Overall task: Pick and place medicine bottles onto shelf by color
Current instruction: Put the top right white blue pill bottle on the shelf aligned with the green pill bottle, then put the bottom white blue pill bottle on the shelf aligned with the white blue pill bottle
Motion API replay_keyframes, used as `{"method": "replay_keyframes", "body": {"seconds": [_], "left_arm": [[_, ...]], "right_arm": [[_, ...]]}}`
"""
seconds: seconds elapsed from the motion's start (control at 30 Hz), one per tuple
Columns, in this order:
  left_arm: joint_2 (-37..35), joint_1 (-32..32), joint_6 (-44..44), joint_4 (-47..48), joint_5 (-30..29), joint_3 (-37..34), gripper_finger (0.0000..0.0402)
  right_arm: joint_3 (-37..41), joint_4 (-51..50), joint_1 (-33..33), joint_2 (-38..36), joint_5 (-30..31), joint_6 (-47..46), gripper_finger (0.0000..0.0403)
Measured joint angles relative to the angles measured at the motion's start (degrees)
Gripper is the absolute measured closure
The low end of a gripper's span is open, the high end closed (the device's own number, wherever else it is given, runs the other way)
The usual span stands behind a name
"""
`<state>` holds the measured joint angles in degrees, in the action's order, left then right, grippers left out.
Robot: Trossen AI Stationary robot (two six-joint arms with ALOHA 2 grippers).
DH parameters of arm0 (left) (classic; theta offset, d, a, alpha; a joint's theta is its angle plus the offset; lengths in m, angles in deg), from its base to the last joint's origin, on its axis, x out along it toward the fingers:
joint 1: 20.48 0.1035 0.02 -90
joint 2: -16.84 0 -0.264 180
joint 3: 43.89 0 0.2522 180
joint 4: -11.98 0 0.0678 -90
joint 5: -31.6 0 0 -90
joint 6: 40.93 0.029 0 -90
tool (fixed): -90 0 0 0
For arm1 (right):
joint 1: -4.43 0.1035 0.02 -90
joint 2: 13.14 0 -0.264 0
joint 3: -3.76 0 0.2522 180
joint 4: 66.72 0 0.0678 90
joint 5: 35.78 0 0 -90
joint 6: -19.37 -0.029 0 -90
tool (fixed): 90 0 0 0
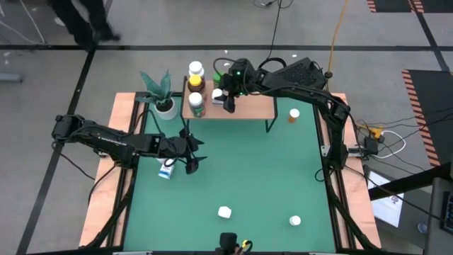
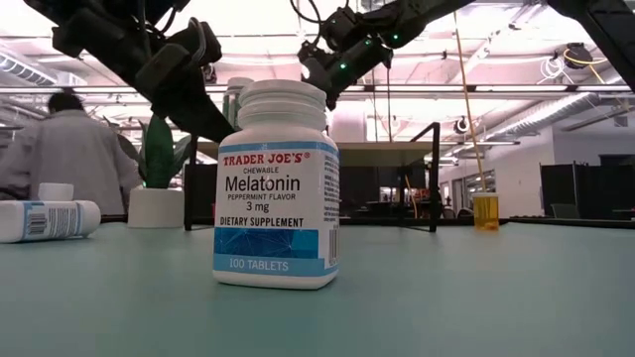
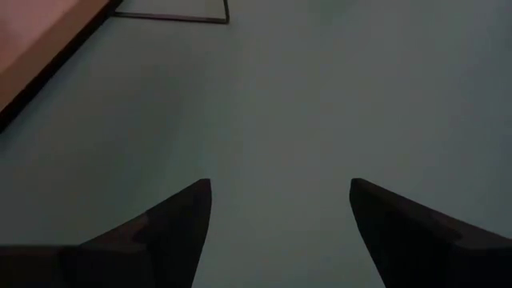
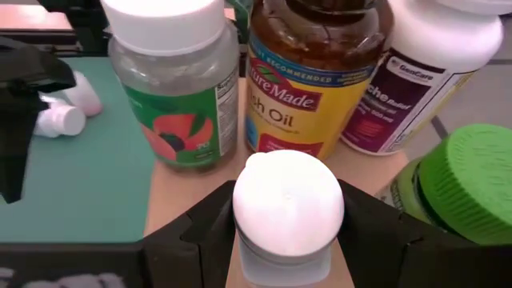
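The shelf (image 1: 248, 108) stands at the table's far side. At its left end stand several medicine bottles: a clear one with a green label (image 4: 176, 88), an amber one with a yellow label (image 4: 316, 72), a white one with a purple label (image 4: 420, 72) and a green-capped one (image 4: 460, 180). My right gripper (image 1: 225, 99) is over that end, shut on a small white-capped bottle (image 4: 288, 204). My left gripper (image 3: 280, 208) hangs open over the green table at the left, nothing between its fingers, next to a white-and-blue bottle (image 1: 166, 170) lying on its side. My right gripper pinches the white-capped bottle between its two fingers (image 4: 200, 240), on the body just under the cap (image 4: 284, 260). The fingers slant down from the table's right side. The bottle stays upright over the shelf board (image 4: 188, 192). I cannot tell whether its base touches the board.
An orange bottle (image 1: 294, 115) stands on the table right of the shelf. A melatonin bottle (image 2: 276, 188) and another white-capped one (image 1: 295, 221) stand near the front edge. A potted plant (image 1: 163, 95) sits left of the shelf. A person (image 2: 64, 149) is beyond the table.
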<state>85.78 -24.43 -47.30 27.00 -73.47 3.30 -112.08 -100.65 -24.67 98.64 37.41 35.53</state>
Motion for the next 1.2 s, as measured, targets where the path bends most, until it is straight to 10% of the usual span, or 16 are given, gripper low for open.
{"method": "replay_keyframes", "body": {"seconds": [0.5,1.2], "left_arm": [[0.02,0.0,-0.19,-0.08,0.0,0.0,0.0105],[0.04,-0.04,-5.16,6.97,-3.01,0.17,0.0105]], "right_arm": [[0.63,2.74,-0.19,0.0,0.14,2.62,0.0149],[1.03,-10.94,10.49,-12.23,6.52,0.46,0.0145]]}}
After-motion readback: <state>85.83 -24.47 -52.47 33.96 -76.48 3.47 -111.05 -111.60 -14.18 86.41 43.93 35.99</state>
